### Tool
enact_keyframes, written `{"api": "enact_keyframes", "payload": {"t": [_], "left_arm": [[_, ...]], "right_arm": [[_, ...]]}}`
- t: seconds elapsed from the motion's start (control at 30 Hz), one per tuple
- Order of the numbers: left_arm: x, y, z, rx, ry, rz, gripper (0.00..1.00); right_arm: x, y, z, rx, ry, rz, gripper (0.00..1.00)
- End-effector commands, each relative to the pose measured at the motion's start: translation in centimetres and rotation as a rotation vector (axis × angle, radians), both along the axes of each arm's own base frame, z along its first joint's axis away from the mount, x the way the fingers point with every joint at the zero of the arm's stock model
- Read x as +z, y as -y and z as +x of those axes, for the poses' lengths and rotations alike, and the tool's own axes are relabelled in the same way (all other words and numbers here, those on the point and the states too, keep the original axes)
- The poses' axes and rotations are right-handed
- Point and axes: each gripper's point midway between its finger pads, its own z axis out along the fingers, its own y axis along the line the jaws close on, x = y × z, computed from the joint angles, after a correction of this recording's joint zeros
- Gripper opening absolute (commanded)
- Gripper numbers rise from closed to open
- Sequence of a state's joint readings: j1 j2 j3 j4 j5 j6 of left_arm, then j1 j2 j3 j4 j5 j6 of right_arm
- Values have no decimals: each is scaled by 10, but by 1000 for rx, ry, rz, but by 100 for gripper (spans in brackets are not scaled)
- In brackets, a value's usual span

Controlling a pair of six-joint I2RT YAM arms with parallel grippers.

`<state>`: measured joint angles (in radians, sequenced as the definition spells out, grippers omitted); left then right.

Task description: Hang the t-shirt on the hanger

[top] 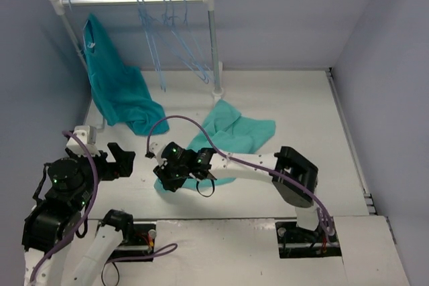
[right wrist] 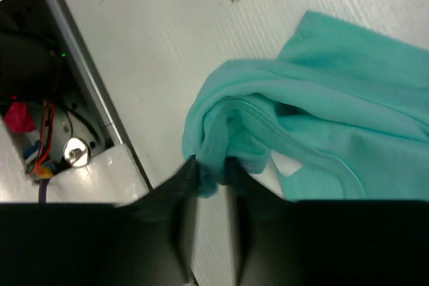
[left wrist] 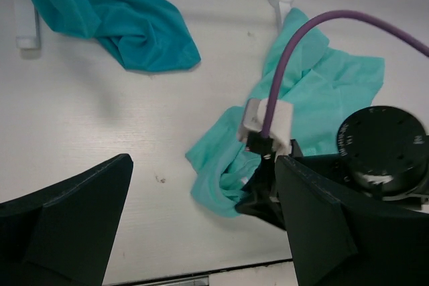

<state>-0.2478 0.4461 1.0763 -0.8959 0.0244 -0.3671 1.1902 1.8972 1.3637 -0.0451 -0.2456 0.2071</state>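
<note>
The right pincer has its two fingers close together, pinching a bunched-up fold at the edge of the t-shirt. The rest of the shirt lies crumpled on the white table, past the fingertips. The left pincer is wide open, holding nothing

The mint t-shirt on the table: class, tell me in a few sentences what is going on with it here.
The right pincer has a bunched fold of the t-shirt nipped between its fingers at the garment's near edge. The rest lies crumpled on the table. The left pincer stands wide open and empty beside it. The pale-blue hangers hang on the rail at the back, so the shirt is not yet on one.
</note>
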Motion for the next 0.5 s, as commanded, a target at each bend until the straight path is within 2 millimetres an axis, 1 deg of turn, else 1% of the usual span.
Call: {"api": "enact_keyframes", "payload": {"t": [0.0,0.03,0.07,0.1,0.17,0.2,0.23,0.3,0.33,0.47], "left_arm": [[-6,3,11,36,-38,-43,83],[-14,4,14,41,-66,-47,83],[-22,5,17,46,-95,-50,83],[-28,6,20,48,-122,-49,83],[-39,10,24,46,-168,-53,83],[-47,12,26,44,-198,-60,83],[-53,16,27,33,-224,-67,83],[-69,21,32,32,-289,-76,83],[-76,23,34,31,-316,-77,83],[-95,28,37,32,-369,-87,83]], "right_arm": [[64,-18,48,-151,147,154,47],[67,-5,54,-200,175,143,59],[69,8,60,-249,202,131,67],[69,20,67,-303,225,117,71],[73,39,69,-351,228,117,71],[80,53,72,-387,235,129,70],[64,72,69,-418,228,88,70],[55,100,65,-474,195,68,69],[56,106,63,-498,181,77,69],[29,131,48,-554,111,21,69]]}}
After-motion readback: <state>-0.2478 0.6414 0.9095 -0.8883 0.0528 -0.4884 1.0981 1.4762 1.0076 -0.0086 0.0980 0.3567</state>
